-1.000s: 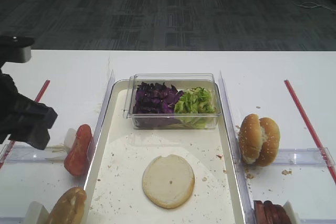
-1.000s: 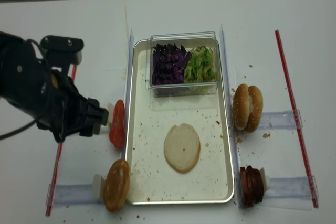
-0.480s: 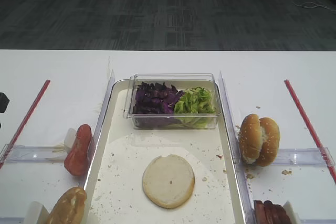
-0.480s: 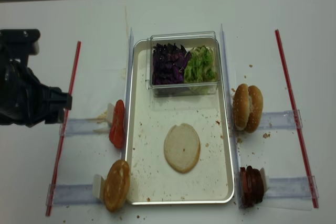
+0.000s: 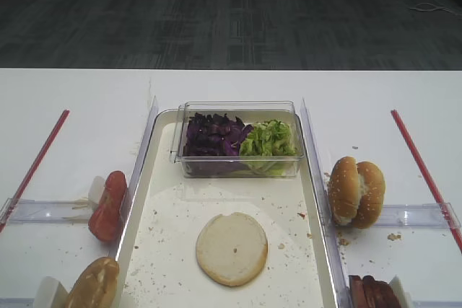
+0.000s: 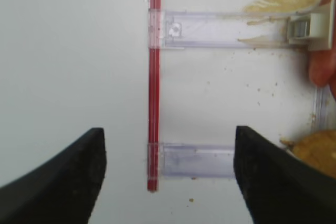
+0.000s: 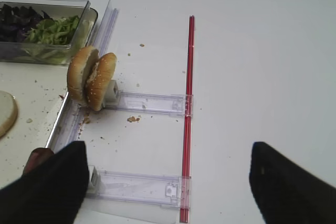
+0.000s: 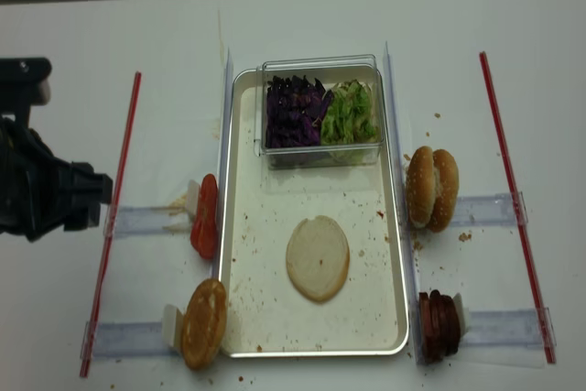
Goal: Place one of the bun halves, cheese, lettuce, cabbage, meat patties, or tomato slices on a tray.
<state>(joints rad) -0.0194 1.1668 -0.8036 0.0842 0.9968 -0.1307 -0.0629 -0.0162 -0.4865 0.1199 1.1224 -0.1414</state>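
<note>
I have drawn the left gripper point(image 6: 165, 166) back, jaws wide, empty; bun half point(image 8: 317, 257) lies on tray point(image 8: 240, 226); done.

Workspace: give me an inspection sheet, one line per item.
Surface: white table, crumbs near the tray.
Job's things: pale bun half lies flat on the tray; cabbage and lettuce in a clear box on the tray.
Clutter: sesame bun, tomato slices, patties, domed bun beside the tray.
Grippers: left gripper and right gripper open, empty.
Cables: nothing seen on the table.
Surroundings: dark carpet.
</note>
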